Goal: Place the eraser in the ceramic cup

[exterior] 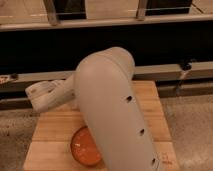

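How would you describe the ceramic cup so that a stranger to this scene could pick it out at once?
Find the wooden board on the speckled floor, under the big grey robot arm. At its near edge, half hidden by the arm, sits the ceramic cup. It is the only round, glossy orange-red thing there. The hand is in view, left of the arm.

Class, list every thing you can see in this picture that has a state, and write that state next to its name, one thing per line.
ceramic cup: upright on the wooden board, partly hidden by the arm.
wooden board: lying flat on the speckled floor.
robot arm: bent over the board, covering much of it.
gripper: open.
eraser: not in view.
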